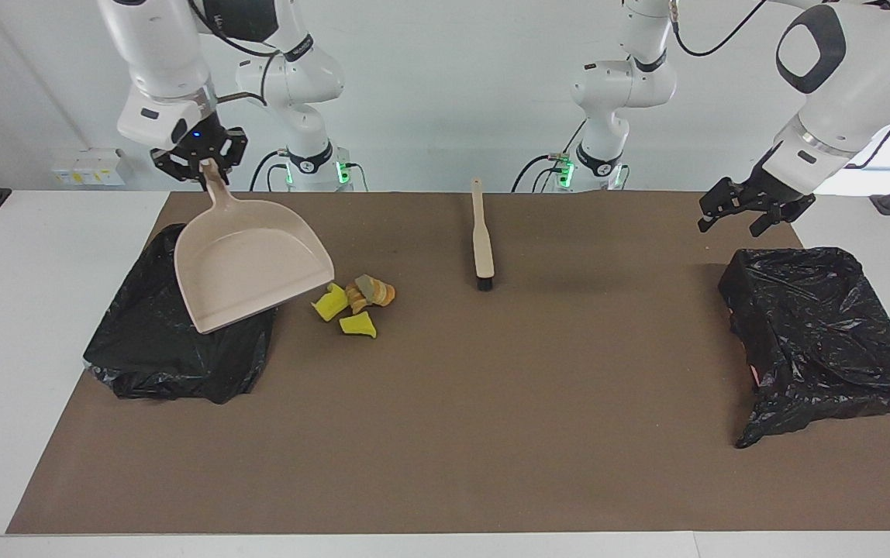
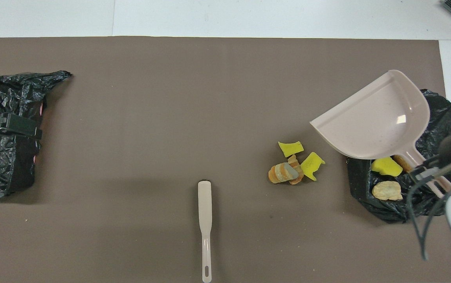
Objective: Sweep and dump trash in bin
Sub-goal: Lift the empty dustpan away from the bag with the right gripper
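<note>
The right gripper point(image 1: 203, 164) pinches the handle of a beige dustpan point(image 1: 247, 260), holding it tilted over the black-lined bin point(image 1: 158, 341) at the right arm's end. A few scraps lie inside that bin. More trash point(image 1: 356, 302), yellow sponge chunks and tan bread-like lumps, sits on the brown mat point(image 1: 445, 434) just beside it. These look light and soft, likely to tumble when pushed. The brush point(image 1: 481, 240) lies untouched; its long handle looks the place to grasp. The left gripper point(image 1: 751, 209), fingers spread, waits above a second bin point(image 1: 825, 333).
</note>
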Controlling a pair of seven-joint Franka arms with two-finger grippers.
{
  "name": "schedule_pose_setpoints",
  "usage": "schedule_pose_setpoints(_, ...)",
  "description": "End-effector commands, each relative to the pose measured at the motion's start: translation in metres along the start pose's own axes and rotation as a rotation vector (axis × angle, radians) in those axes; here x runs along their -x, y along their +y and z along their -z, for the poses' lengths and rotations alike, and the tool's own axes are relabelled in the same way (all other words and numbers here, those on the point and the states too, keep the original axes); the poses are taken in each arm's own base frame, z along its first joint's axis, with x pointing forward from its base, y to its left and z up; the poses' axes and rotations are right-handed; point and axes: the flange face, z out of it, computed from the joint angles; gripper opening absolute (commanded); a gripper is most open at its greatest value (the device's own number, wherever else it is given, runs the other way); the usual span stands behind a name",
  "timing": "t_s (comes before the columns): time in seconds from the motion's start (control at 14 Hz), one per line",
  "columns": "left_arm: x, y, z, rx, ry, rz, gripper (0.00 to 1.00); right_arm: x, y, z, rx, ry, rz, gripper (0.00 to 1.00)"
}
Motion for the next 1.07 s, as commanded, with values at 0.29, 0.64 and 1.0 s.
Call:
schedule_pose_setpoints(0.29, -0.002, 0.022, 0.002, -0.086, -0.016, -0.047, 1.0, -0.101, -0.109, -0.036, -0.115, 0.107, -0.239, 0.0)
schedule_pose_setpoints(0.64, 0.003, 0.022, -0.001, -0.105, -0.03, -0.074, 1.0, -0.204, -0.206, -0.096, -0.168, 0.16, -0.299, 0.0)
schedule_pose_setpoints(1.0, 0.005, 0.029, 0.001, -0.105, -0.026, -0.075, 1.0, -0.257, -0.329, -0.158, -0.256, 0.183, -0.469, 0.0)
